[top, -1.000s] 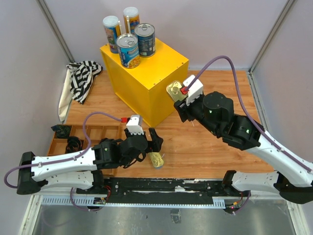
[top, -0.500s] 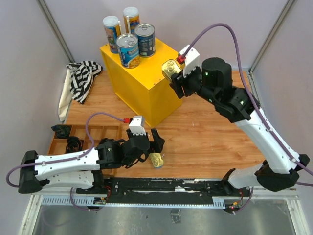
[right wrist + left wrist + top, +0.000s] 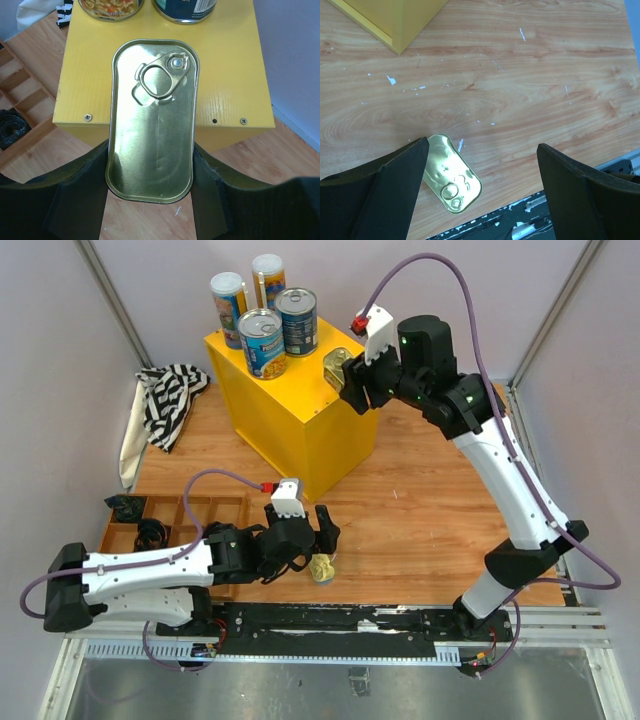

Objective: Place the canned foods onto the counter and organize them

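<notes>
Top external: right gripper (image 3: 345,380), pinching tin (image 3: 334,367), now moved level from beside counter (image 3: 295,420) to its top edge; placement likely next. Four cans (image 3: 263,340) stand there. Left gripper (image 3: 322,538), jaws spread, hovers over second tin (image 3: 320,567) on table (image 3: 420,530).

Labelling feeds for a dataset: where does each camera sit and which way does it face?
Top external: above and behind the bases, looking down on the table and yellow counter; both arms show.
Left wrist: on the left arm, faces down at the loose gold tin on the table; its open left gripper shows.
Right wrist: on the right arm, faces down on the counter top; the right gripper clamps the held gold tin.
Shared: all three show the counter; top external shows both tins.
</notes>
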`<state>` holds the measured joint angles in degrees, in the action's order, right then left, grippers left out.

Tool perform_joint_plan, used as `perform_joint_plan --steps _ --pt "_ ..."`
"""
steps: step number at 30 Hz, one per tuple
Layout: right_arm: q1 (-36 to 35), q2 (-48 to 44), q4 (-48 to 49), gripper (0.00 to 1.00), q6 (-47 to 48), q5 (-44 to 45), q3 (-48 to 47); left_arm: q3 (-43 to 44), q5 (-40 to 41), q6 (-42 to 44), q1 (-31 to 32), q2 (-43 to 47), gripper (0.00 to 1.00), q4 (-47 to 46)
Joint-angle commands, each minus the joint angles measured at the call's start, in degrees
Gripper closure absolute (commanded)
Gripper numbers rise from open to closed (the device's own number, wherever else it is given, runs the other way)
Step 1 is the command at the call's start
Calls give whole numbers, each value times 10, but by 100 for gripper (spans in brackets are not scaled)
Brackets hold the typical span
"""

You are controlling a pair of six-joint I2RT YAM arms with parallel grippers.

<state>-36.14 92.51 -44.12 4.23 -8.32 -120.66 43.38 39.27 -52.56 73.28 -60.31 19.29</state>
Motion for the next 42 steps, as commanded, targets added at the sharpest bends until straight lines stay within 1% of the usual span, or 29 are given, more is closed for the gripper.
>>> perform_joint_plan --steps 1,9,24,32,38,42 --pt "25 19 -10 100 -9 -49 -69 3 4 3 4 -5 6 -18" --pt "43 63 -36 99 -9 -70 -127 1 4 2 4 -14 6 -22" --pt "72 120 -39 100 -16 -100 -175 4 -8 -3 4 -30 6 -21" --pt "75 159 -42 99 -18 -112 -203 3 -17 -6 4 -38 6 -20" --pt "77 173 -36 95 -18 -105 -204 -1 -14 -7 4 -35 6 -18" --pt "80 180 -31 87 -20 -107 -204 -3 -11 -4 4 -36 6 -21"
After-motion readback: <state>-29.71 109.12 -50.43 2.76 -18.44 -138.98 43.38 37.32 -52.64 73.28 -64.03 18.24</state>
